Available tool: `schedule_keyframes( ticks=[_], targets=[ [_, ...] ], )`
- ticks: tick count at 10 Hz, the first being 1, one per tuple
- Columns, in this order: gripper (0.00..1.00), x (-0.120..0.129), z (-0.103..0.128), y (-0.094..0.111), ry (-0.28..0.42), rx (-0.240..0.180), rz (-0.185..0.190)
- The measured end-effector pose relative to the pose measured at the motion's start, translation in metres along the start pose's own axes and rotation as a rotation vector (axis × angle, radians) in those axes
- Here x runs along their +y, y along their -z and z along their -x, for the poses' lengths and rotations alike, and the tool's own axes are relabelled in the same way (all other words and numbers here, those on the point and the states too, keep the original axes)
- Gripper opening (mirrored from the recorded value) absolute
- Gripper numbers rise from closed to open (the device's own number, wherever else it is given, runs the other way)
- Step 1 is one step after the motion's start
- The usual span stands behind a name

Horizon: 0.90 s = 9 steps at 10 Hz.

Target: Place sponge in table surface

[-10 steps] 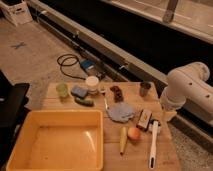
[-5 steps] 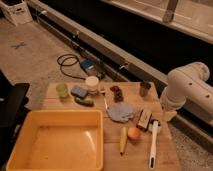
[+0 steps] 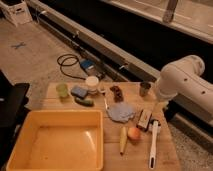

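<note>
The sponge [image 3: 78, 91] lies near the worktop's far-left corner, its long axis along the far edge. The gripper [image 3: 163, 103], at the right edge, is obscured, and its grasp cannot be told.

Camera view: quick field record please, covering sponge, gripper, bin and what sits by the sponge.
sponge: blue, lying on the wooden table, back left, not held
neighbours: green cup on its left, white container on its right, green item in front
gripper: right table edge, under the white arm, apart from sponge
yellow bin: front left of table
</note>
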Motion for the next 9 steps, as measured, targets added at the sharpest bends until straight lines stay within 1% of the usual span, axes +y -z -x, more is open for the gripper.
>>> schedule_keyframes(
  ticks=[2, 3, 4, 5, 6, 7, 9],
  targets=[
    [0.65, -0.033, 0.036, 0.001, 0.05, -0.077, -0.038],
    [0.65, -0.046, 0.06, -0.002, 0.072, -0.136, -0.047],
    [0.65, -0.051, 0.08, -0.006, 0.09, -0.173, -0.047],
    [0.65, -0.054, 0.098, -0.008, 0.11, -0.19, -0.046],
    [0.65, -0.054, 0.099, -0.008, 0.109, -0.192, -0.045],
    [0.65, -0.054, 0.095, -0.009, 0.105, -0.185, -0.046],
    [0.65, -0.054, 0.097, -0.009, 0.109, -0.187, -0.045]
  ],
)
